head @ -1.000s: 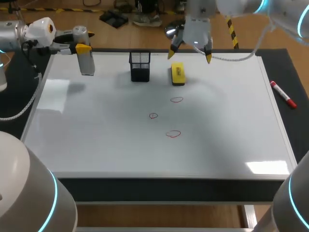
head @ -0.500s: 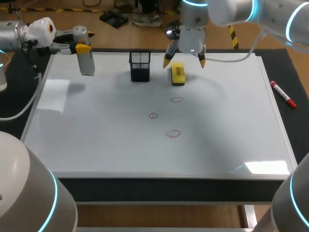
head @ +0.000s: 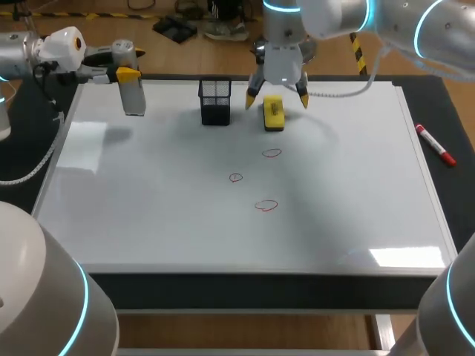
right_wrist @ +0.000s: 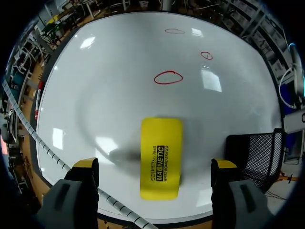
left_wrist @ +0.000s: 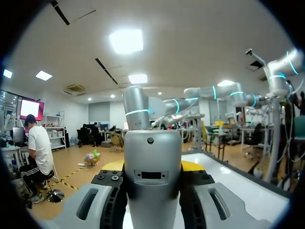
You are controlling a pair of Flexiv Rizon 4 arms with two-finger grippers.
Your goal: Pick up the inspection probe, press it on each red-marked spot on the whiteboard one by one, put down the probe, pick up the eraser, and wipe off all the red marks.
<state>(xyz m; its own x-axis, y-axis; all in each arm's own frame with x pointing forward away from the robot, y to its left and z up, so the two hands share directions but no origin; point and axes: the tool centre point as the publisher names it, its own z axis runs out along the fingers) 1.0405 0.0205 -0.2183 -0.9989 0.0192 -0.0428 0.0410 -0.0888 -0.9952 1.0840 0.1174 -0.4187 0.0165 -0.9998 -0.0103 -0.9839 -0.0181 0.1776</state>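
Over the white whiteboard's [head: 148, 208] far edge hangs the right arm [head: 334, 15], its right gripper [head: 277, 101] spread wide astride the flat yellow block eraser [head: 273, 113]. Its wrist view shows bare board between the eraser and each jaw. At the far-left corner the left gripper [head: 128, 76] clamps the upright silver cylindrical probe [head: 133, 98].

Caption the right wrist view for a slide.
Yellow eraser between the open jaws, three red marks ahead on the whiteboard.

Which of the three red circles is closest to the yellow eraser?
The rearmost circle, directly in front of the eraser. The small circle and the frontmost circle lie farther off.
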